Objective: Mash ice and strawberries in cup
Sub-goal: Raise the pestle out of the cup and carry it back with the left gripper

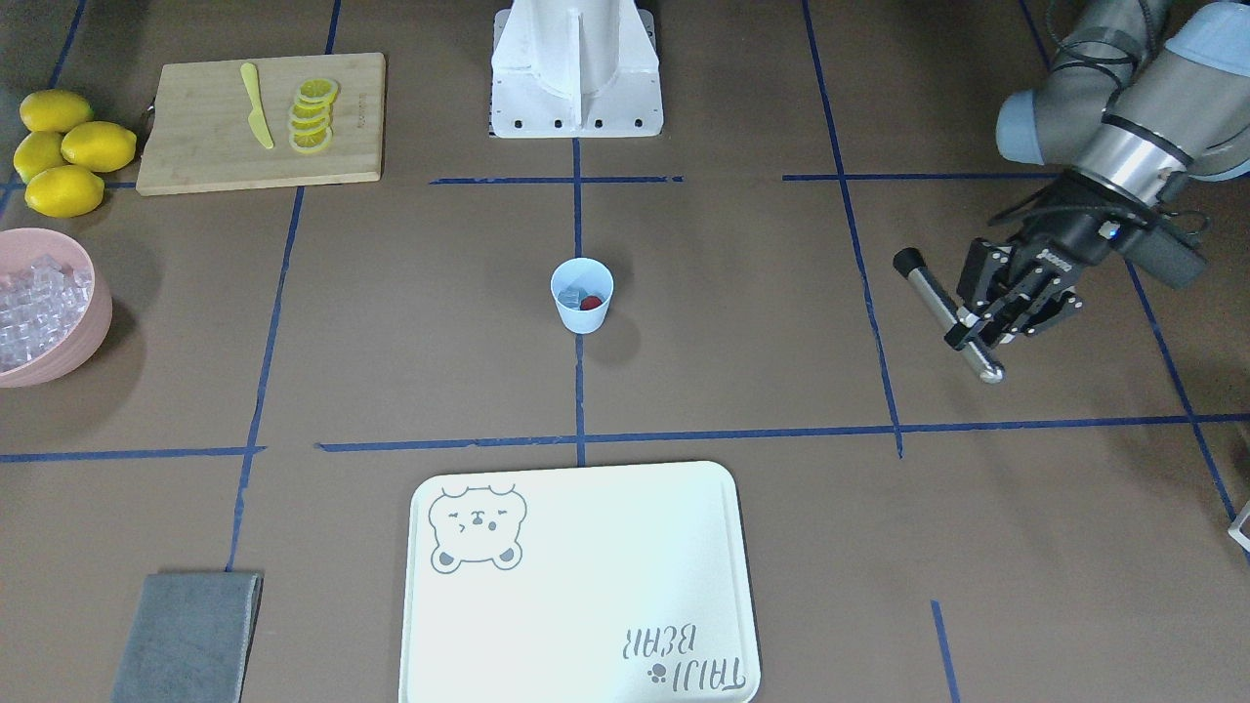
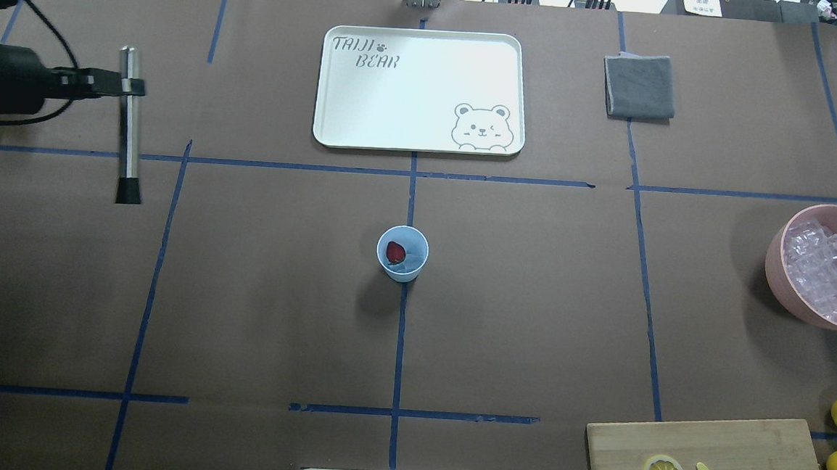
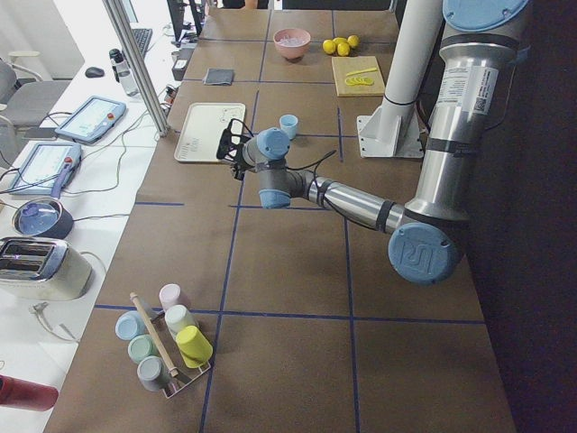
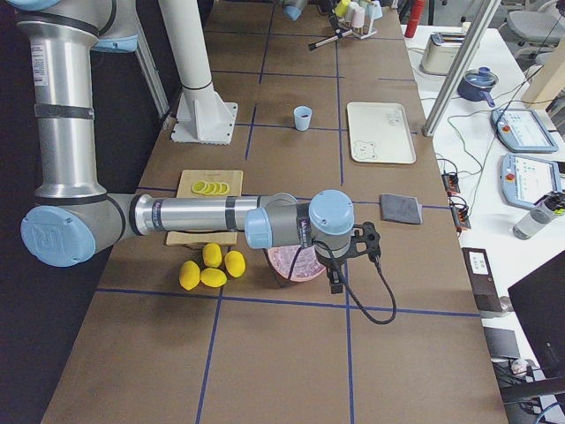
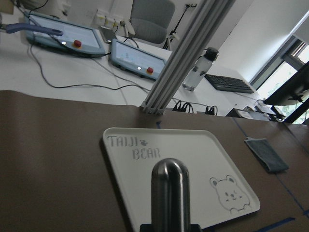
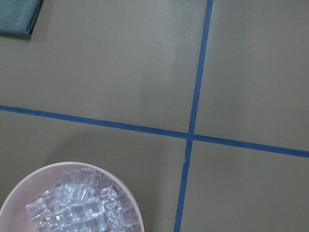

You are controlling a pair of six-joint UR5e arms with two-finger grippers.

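The pale blue cup (image 1: 582, 310) (image 2: 401, 270) stands at the table's centre with one red strawberry (image 1: 590, 303) (image 2: 396, 252) and a little clear ice (image 1: 570, 292) inside. My left gripper (image 1: 969, 330) (image 2: 133, 87) is shut on a steel muddler (image 1: 939, 305) (image 2: 130, 137) with a black end, held level above the table far to the cup's side. The muddler's rounded tip shows at the bottom of the left wrist view (image 5: 169, 188). My right gripper (image 4: 336, 283) hangs by the pink bowl of ice (image 6: 77, 205); it is open.
The pink bowl (image 1: 98, 312) (image 2: 776, 264) sits at the table's right end. A white bear tray (image 2: 340, 92) and a grey cloth (image 2: 638, 85) lie on the far side. A cutting board (image 1: 195, 156) holds lemon slices and a yellow knife, with lemons (image 1: 63, 146) beside it.
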